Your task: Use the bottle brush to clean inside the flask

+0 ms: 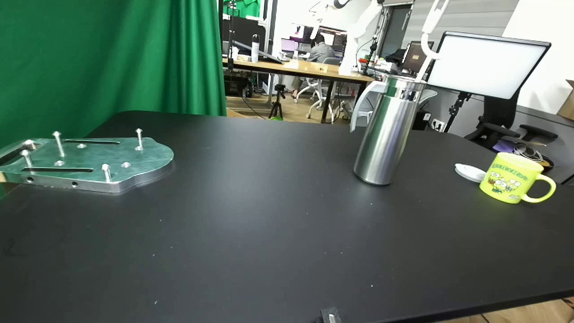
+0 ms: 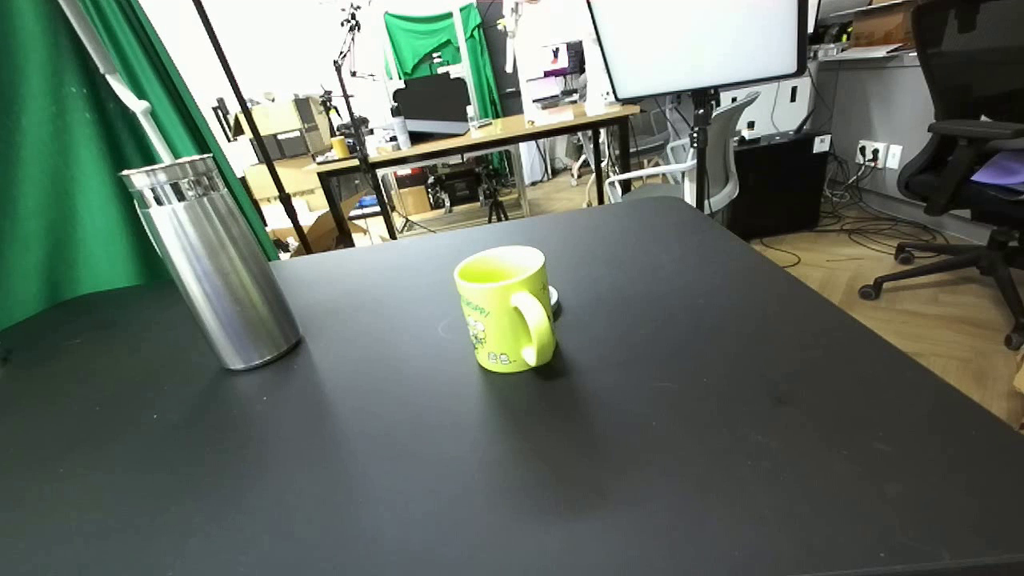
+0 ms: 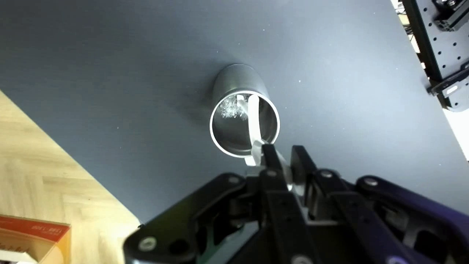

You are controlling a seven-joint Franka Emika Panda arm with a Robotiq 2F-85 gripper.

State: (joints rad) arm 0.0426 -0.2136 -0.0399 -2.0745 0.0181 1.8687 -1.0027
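The bottle brush (image 3: 253,121) between my fingers (image 3: 270,157) is crossing the mouth of the flask (image 3: 239,79), leaving me more gap on its left in the wrist view. In an exterior view, I am finding passing room over the black tabletop (image 1: 251,202) between the flask's jutting handle (image 1: 362,101) and the bolt-studded metal plate (image 1: 96,157), while the yellow-green mug (image 1: 511,177) and white disc (image 1: 468,172) are forming obstacles on the flask's other side.

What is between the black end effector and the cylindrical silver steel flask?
In the wrist view, the thin, bent, white brush handle runs from the end effector into the flask.
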